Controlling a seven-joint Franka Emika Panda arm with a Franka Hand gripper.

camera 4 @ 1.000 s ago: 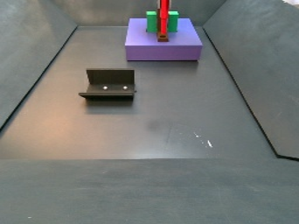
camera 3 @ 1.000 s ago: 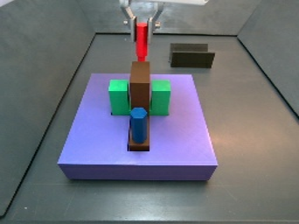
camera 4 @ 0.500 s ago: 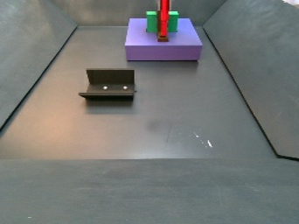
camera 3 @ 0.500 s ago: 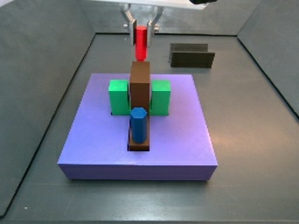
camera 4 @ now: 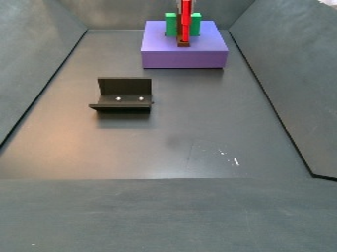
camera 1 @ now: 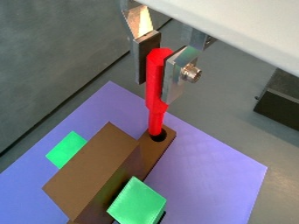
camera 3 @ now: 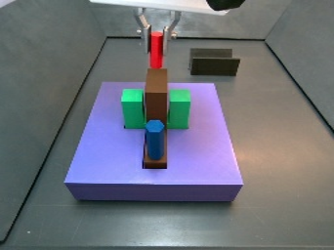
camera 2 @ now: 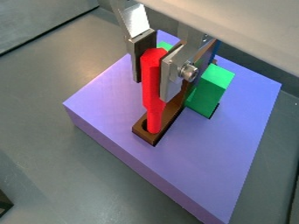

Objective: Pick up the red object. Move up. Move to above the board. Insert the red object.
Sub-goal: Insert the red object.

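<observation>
My gripper (camera 1: 159, 73) is shut on the red object (camera 1: 156, 107), a thin upright peg, gripping its upper part between both fingers. The peg's lower end stands in the dark hole at one end of the brown bar (camera 1: 103, 171) on the board (camera 1: 222, 166). In a side view the gripper (camera 3: 158, 31) hangs over the bar's far end with the red object (camera 3: 158, 49) below it. The same grip shows in both wrist views: gripper (camera 2: 158, 70), red object (camera 2: 151, 103), board (camera 2: 222, 171). Far off in a side view the red object (camera 4: 186, 18) rises from the board (camera 4: 184, 56).
Green blocks (camera 3: 132, 107) (camera 3: 179, 107) flank the brown bar (camera 3: 158, 90). A blue peg (camera 3: 154, 139) stands at the bar's near end. The fixture (camera 3: 214, 62) stands on the floor behind the board, and shows as fixture (camera 4: 122, 94) from the other side. Grey walls surround the floor.
The gripper and the red object have come down a little toward the far end of the brown bar. Nothing else has moved.
</observation>
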